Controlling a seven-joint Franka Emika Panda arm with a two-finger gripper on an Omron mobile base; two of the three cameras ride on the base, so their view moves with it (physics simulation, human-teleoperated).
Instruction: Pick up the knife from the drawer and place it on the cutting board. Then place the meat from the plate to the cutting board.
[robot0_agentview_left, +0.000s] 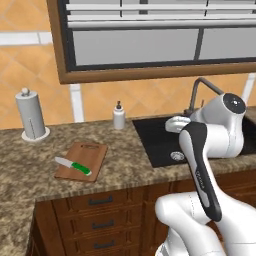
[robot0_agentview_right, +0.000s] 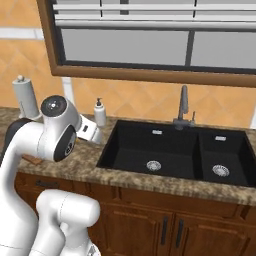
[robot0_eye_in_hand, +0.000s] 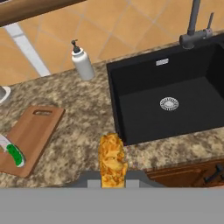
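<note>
Meat (robot0_eye_in_hand: 113, 161), the orange-yellow piece nearest the hand camera, sits upright at the bottom centre of the hand view, directly above the spot where the fingers rise; the finger tips themselves are hidden, so it cannot be told how far open they are or whether they grip it. It hangs over the near edge of the granite bench (robot0_agentview_left: 125, 165), just left of the sink's near left corner.

Largest items first: the bench runs left to right under a wood-framed window (robot0_agentview_left: 150, 40). The black double sink (robot0_agentview_right: 175, 150) is recessed in the bench to the right, with a grey faucet (robot0_agentview_right: 183, 107) at its far rim. The white arm (robot0_agentview_left: 210, 150) stands above the near part of the sink in the left base view.

The cutting board (robot0_agentview_left: 82, 160) lies flat on the bench, well left of the sink. The knife (robot0_agentview_left: 73, 165) rests on the board, green handle toward the near right, blade toward the left.

A paper towel holder (robot0_agentview_left: 31, 115) stands at the far left. A soap dispenser (robot0_agentview_left: 119, 116) stands at the far edge, between board and sink.
</note>
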